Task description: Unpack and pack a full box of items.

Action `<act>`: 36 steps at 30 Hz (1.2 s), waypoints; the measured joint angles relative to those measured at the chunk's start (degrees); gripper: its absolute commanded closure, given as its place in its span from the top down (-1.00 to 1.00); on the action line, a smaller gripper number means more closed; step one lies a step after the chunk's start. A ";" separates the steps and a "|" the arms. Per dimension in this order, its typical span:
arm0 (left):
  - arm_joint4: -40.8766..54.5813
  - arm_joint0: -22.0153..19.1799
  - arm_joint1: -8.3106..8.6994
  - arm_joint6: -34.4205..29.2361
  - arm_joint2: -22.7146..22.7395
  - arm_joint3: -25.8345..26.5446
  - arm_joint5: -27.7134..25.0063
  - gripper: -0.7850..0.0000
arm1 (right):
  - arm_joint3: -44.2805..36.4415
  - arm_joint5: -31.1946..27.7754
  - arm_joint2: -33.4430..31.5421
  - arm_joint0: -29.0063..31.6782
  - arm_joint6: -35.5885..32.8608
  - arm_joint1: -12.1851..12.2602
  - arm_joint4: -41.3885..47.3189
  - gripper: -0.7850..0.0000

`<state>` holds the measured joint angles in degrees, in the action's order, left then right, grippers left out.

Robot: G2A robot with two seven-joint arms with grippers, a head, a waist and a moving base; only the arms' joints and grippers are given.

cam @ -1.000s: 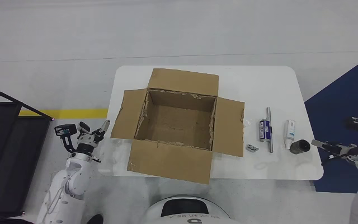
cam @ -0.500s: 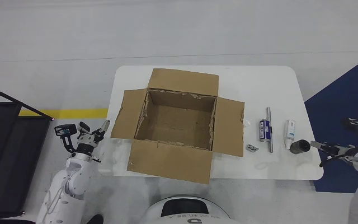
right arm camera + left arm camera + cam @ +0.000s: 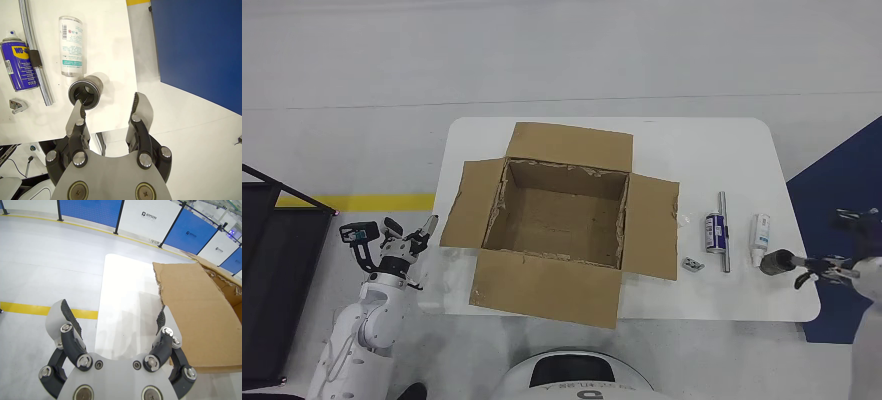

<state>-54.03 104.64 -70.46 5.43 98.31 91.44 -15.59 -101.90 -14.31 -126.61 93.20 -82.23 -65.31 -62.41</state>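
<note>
An open cardboard box [image 3: 557, 215] stands mid-table with its flaps spread and nothing visible inside. To its right lie a blue spray can [image 3: 714, 232], a metal rod [image 3: 723, 231], a white bottle [image 3: 761, 232], a small metal bracket [image 3: 691, 264] and a dark hollow cylinder [image 3: 775, 262]. My right gripper [image 3: 107, 103] is open at the table's right edge. One fingertip [image 3: 78, 108] overlaps the open end of the cylinder [image 3: 86, 92], and I cannot tell whether they touch. My left gripper [image 3: 113, 309] is open and holds nothing, just off the table's left edge beside a box flap [image 3: 194, 317].
The white table [image 3: 692, 150] has bare room behind and to the right of the box. A dark rack [image 3: 272, 260] stands on the floor at the left. A blue panel [image 3: 198, 37] lies past the table's right edge.
My right gripper has moved in from beyond the table's right edge toward the dark cylinder. The left arm and the items on the table have stayed put.
</note>
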 measured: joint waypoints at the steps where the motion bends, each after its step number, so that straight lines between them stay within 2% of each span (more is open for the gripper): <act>1: 0.00 0.00 0.00 0.00 0.00 0.00 0.00 1.00 | 0.50 0.38 0.57 -0.30 0.06 0.09 -0.82 -0.10; 10: 0.00 0.00 0.00 0.00 0.00 0.00 0.00 1.00 | 4.72 1.71 3.98 -2.75 0.57 0.86 -3.21 -0.15; 17: 0.00 0.00 0.00 0.00 0.00 0.00 0.00 1.00 | 7.51 2.71 6.60 -4.64 0.77 1.36 -4.91 -0.29; 18: 0.00 0.00 0.00 0.00 0.00 0.00 0.00 1.00 | 8.16 2.81 7.25 -5.09 0.67 1.45 -5.40 -0.58; 19: 0.00 0.00 0.00 0.00 0.00 0.00 0.00 1.00 | 8.67 2.88 7.74 -5.42 0.62 1.52 -5.88 -1.00; 24: 0.00 0.00 0.00 0.00 0.00 0.00 0.00 1.00 | 10.97 2.64 9.35 -6.73 -0.06 1.93 -7.35 -1.00; 29: 0.00 0.00 0.00 0.00 0.00 0.00 0.00 1.00 | 11.12 1.96 7.50 -6.58 -0.88 2.43 -6.12 -1.00; 32: 0.00 0.00 0.00 0.00 0.00 0.00 0.00 1.00 | 9.90 0.85 4.16 -5.89 -1.50 2.75 -1.80 -1.00; 36: 0.00 0.00 0.00 0.00 0.00 0.00 0.00 1.00 | 8.24 -2.16 -2.14 -4.68 -3.34 3.11 11.04 -1.00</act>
<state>-54.03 104.64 -70.46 5.43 98.31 91.44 -15.59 -93.66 -16.47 -128.75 88.52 -85.57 -62.20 -51.37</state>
